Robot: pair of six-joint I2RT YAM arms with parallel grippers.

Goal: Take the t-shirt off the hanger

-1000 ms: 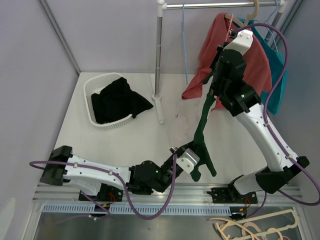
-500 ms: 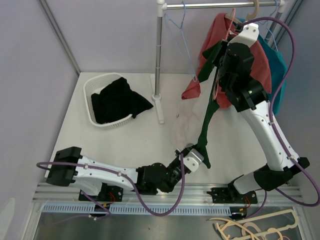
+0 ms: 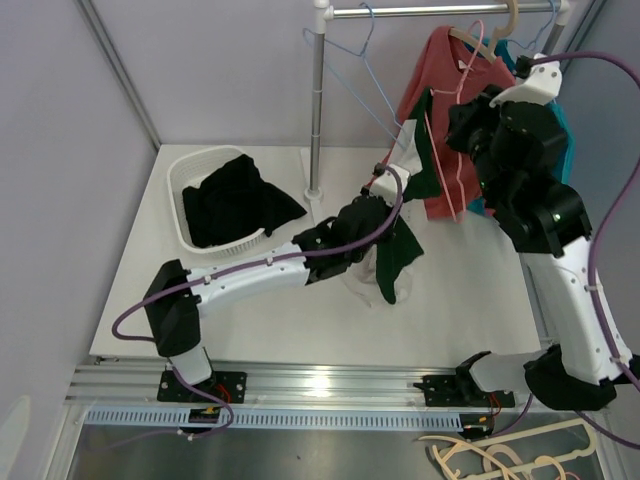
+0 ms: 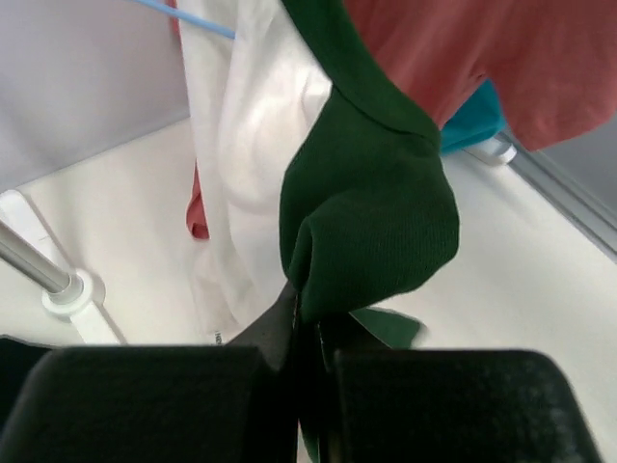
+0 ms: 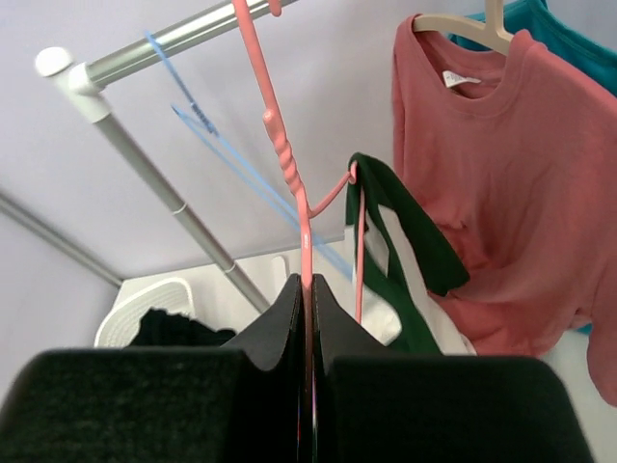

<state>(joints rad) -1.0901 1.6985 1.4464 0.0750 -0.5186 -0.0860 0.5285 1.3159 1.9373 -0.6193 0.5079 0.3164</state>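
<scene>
The t-shirt (image 4: 371,212), white and dark green, hangs over the far right part of the table (image 3: 250,300), slung by its neck over one arm of the pink hanger (image 5: 281,152) and trailing down and to the left from there. The left gripper (image 4: 307,323) is clamped on a bunched fold partway down the t-shirt, with the cloth bulging out just past its fingertips. The right gripper (image 5: 308,289) is closed tight on one arm of the hanger, which stands nearly upright, its hook up by the rail (image 3: 430,10); whether the hook sits on the rail cannot be told. A white part of the t-shirt hangs just behind the green part, touching it. A red shirt (image 5: 501,174) hangs beside them toward the right edge, with a teal shirt (image 5: 569,39) behind it. A blue hanger (image 5: 198,118) hangs bare from the rail near the pole (image 3: 317,110), whose foot stands at the middle of the far edge. In the far left corner sits a white basket (image 3: 205,155) with a black cloth (image 3: 235,205) spilling over its right rim.
</scene>
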